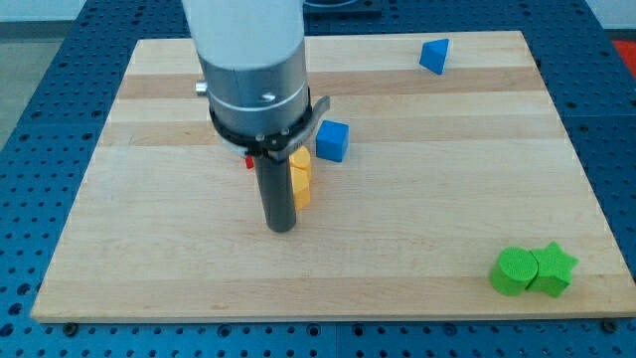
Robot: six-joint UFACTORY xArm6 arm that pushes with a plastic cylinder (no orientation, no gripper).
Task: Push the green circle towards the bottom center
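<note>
Our arm ends in a plain dark rod with no jaws to open or close, so no grip state applies. My tip (282,229) rests on the wooden board (149,249) left of centre, touching or just beside the near left edge of a yellow block (300,179) whose shape we cannot make out. A small red block (248,162) peeks out just left of the rod. A blue cube (332,140) sits just right of the yellow block. A blue triangular block (433,56) lies at the far right. The green circle (515,271) sits at the near right corner, touching a green star (555,268) on its right, well apart from my tip.
</note>
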